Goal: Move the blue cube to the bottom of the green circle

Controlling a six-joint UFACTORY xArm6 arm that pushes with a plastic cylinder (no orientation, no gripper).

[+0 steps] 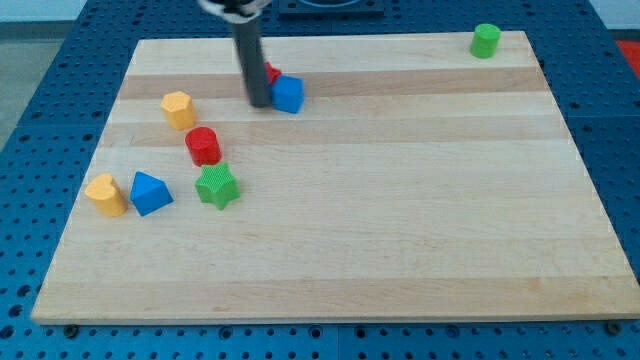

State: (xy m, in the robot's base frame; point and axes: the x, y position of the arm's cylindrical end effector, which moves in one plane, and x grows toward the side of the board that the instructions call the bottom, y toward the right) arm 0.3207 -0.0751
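The blue cube (288, 93) lies on the wooden board near the view's top, left of centre. My tip (259, 104) stands right against the cube's left side. The rod hides most of a red star (272, 73), which shows only as a sliver behind it, touching the cube's upper left. The green circle (486, 40), a short cylinder, stands far off at the board's top right corner.
A red cylinder (203, 146), a green star (216, 187), a blue block (150, 192) and two yellow blocks (179, 109) (105, 194) lie at the view's left. The board's edge (330, 318) runs along the bottom.
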